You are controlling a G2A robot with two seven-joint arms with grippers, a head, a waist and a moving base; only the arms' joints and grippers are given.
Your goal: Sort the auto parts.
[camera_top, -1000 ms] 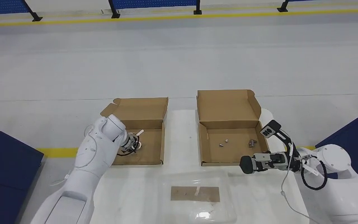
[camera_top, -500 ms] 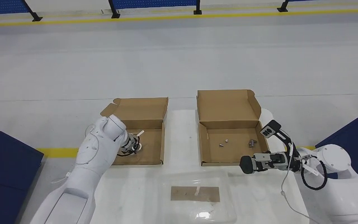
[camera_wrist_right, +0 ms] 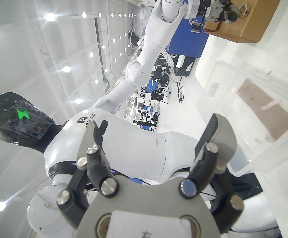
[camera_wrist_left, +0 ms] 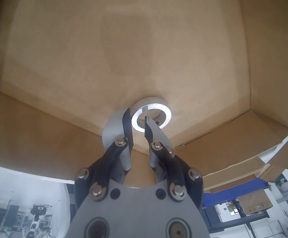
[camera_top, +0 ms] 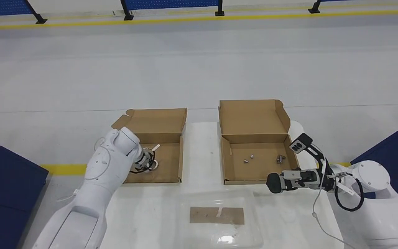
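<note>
**A:** Top view first. How far along is it?

**B:** Well along, I'd judge. Take the bin (camera_top: 198, 231) as the mark. The right box (camera_top: 261, 169), beyond it to the right, holds two small parts (camera_top: 247, 159) and a larger metal part or cluster. The bin itself shows a card (camera_top: 217, 215) and a small glint (camera_top: 227, 238) at its near side that I can't make out.

**A:** And the arms?

**B:** The left gripper (camera_top: 151, 163) is down in the left box (camera_top: 169, 152), beyond the bin to the left. The right gripper (camera_top: 272, 182) hangs just past the bin's far right corner, at the right box's near wall.

**A:** Left wrist view?

**B:** The ring (camera_wrist_left: 151, 112) sits low against the left box's floor. The jaws are parted around its wall, one finger in the hole and one outside. So it is delivered and let go.

**A:** Right wrist view?

**B:** The right gripper (camera_wrist_right: 151, 122) has its jaws spread wide with nothing between them, close beside the bin. Well past the bin, the ring (camera_wrist_right: 244, 9) shows in the left box.

**A:** What's left?

**B:** Moving the left gripper off the ring. After that there's only the glint in the bin, if it's a part at all.
</note>
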